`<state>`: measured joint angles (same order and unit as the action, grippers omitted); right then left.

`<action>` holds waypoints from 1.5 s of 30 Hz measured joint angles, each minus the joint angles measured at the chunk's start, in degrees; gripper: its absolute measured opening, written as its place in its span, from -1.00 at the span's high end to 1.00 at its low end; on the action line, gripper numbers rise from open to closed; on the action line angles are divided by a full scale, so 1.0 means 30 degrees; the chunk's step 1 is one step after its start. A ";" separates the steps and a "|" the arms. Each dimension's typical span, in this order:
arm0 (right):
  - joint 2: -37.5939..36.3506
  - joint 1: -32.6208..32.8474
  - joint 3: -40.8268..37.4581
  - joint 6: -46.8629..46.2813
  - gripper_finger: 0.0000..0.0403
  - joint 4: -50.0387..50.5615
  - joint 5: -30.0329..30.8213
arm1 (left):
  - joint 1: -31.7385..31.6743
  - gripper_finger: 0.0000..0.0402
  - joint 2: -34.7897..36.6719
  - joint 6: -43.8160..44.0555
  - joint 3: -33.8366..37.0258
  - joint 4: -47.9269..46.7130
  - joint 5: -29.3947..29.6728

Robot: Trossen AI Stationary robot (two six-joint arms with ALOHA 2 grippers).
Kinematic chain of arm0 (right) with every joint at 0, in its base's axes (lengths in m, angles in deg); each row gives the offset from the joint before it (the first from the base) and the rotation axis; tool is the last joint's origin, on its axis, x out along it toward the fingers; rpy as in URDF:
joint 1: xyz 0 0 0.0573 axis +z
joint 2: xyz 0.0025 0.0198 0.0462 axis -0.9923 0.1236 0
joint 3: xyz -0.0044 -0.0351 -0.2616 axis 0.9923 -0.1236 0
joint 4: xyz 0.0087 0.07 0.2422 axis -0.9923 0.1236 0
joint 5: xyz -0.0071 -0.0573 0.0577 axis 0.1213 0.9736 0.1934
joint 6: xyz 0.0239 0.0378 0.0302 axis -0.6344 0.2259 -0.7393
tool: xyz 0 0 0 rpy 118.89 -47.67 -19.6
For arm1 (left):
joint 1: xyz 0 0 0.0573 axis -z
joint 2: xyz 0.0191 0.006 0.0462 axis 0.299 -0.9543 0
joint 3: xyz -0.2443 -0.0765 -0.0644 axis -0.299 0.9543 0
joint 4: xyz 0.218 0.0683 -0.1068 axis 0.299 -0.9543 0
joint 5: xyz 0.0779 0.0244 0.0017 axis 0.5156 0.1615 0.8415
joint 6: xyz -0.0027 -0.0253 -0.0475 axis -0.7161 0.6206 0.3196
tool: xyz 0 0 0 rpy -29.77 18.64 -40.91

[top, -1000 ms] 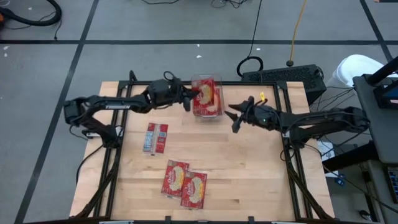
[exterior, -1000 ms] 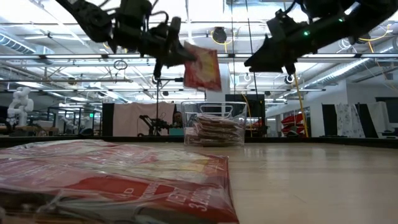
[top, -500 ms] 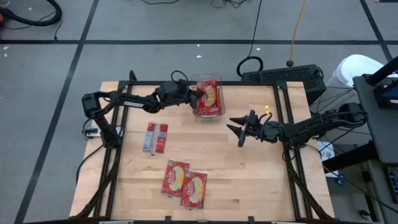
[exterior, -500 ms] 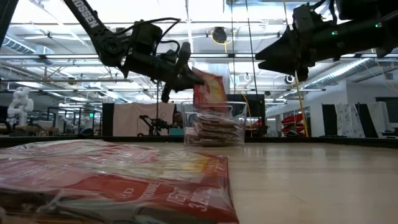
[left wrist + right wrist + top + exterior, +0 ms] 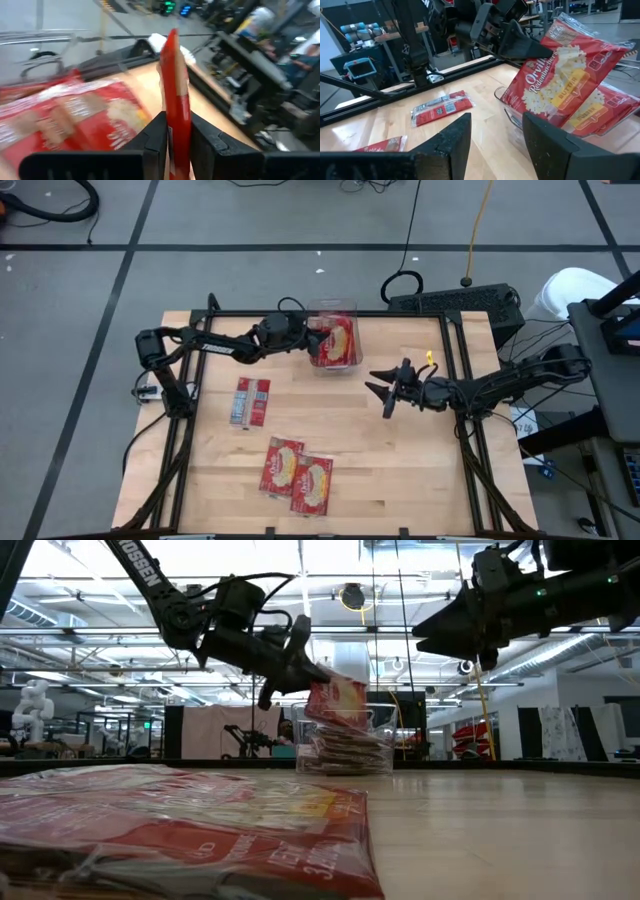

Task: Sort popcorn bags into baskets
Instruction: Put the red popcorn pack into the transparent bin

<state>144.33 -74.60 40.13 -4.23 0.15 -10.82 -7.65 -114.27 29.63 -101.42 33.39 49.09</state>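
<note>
Red popcorn bags (image 5: 334,338) with cream-yellow picture, white lettering; clear basket (image 5: 506,106).

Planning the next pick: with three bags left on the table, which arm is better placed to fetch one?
Right, probably. The right gripper hangs open and empty over bare table, while the left gripper pinches a popcorn bag over the basket.

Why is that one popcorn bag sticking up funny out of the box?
The left end effector holds that popcorn bag by its edge, tilted over the clear bin, not lying flat like the bags stacked inside.
</note>
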 joint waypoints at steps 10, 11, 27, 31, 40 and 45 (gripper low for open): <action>0.0000 0.0167 0.0000 -0.0266 0.15 0.0094 0.0018 | 0.0114 0.24 0.0000 -0.0064 0.0000 -0.2210 0.2572; 0.0000 0.0167 0.0000 -0.0291 0.15 0.0094 0.0018 | 0.0136 0.19 0.0000 -0.0107 0.0000 -0.2345 0.2586; 0.0007 0.1131 0.0007 -0.1296 0.15 0.0622 -0.0007 | 0.1619 0.07 0.5536 -0.3460 -0.0018 -1.0283 0.4156; 0.0007 0.1727 0.0007 -0.1639 0.15 0.0763 -0.0007 | 0.3568 0.17 0.7624 -0.4311 -0.0007 -1.4098 0.5754; 0.1875 0.4086 0.0827 -0.3612 0.15 0.0774 -0.0010 | 0.9884 0.24 1.0133 -0.2409 0.3231 -1.4166 0.9271; 0.5345 0.5264 0.3419 -0.3777 0.15 0.1594 -0.0131 | 1.2302 0.24 1.0302 -0.2186 0.4962 -1.0596 1.0366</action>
<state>160.37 -58.81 50.39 -15.56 4.93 -11.22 29.26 -83.36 23.07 -86.54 1.61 80.19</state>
